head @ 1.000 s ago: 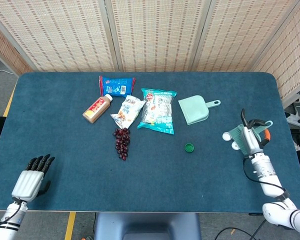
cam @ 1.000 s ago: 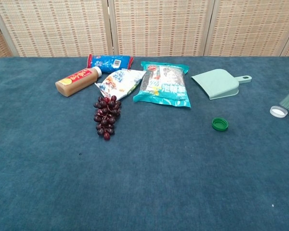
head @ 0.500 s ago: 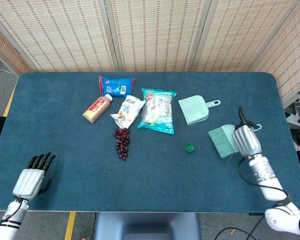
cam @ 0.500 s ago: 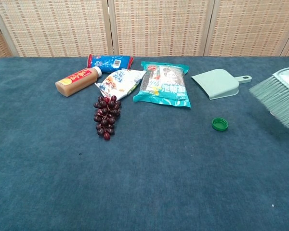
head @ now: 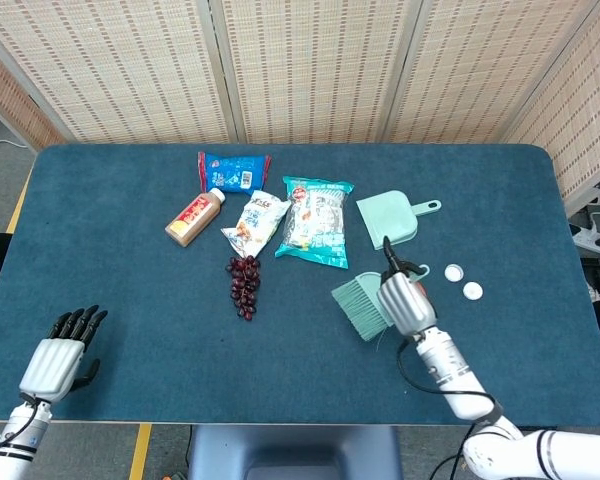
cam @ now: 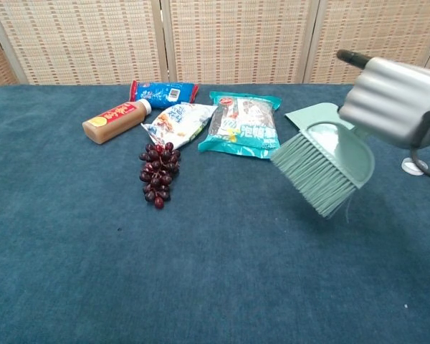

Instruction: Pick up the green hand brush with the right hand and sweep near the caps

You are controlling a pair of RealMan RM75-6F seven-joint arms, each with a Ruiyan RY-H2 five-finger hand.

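My right hand [head: 401, 299] grips the green hand brush [head: 358, 305] by its handle, bristles pointing left and down over the table's middle right. In the chest view the hand [cam: 397, 100] holds the brush [cam: 322, 168] raised above the cloth. Two white caps [head: 454, 272] [head: 472, 291] lie just right of the hand; they also show at the chest view's right edge as white caps [cam: 414, 166]. The green cap seen earlier is hidden under the brush or hand. My left hand [head: 56, 358] rests empty at the front left, fingers extended.
A green dustpan [head: 388, 218] lies behind the brush. Further left lie a teal snack bag [head: 315, 222], a white snack packet [head: 255, 224], a blue packet [head: 234, 171], a brown bottle [head: 194, 218] and a bunch of dark grapes [head: 245, 285].
My right hand has carried the brush from the table's right edge leftward past the white caps to over the green cap's spot. The left hand has stayed put.
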